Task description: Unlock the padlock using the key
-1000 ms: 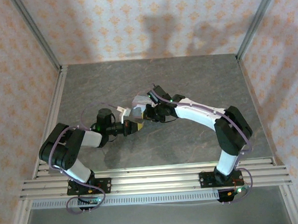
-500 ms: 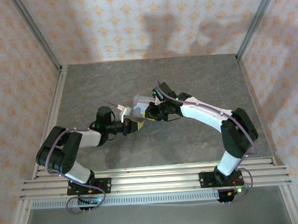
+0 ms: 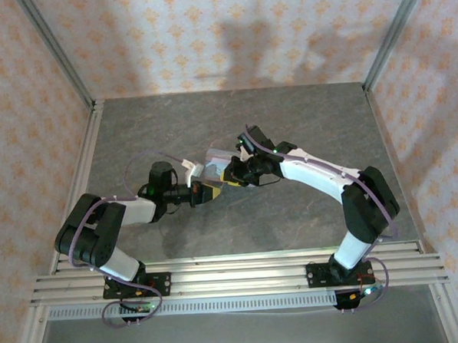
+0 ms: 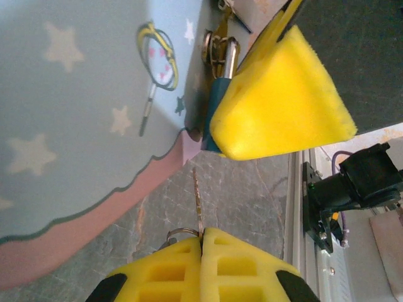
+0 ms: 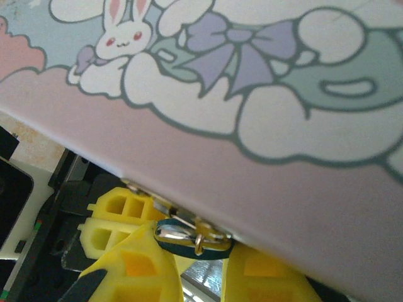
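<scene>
Padlock, at the upper middle of the left wrist view, seems locked on the tin and grasped by the right gripper, while the left gripper, clenched on the key, holds its tip just below, not yet inserted or turned.

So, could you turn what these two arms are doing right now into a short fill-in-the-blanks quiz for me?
1. The left gripper is shut on the thin ___.
2. The right gripper clamps the small dark ___.
3. The tin next to it shows a white cartoon ___.
4. Both grippers' fingers are coloured ___.
Missing words: key; padlock; rabbit; yellow.
</scene>
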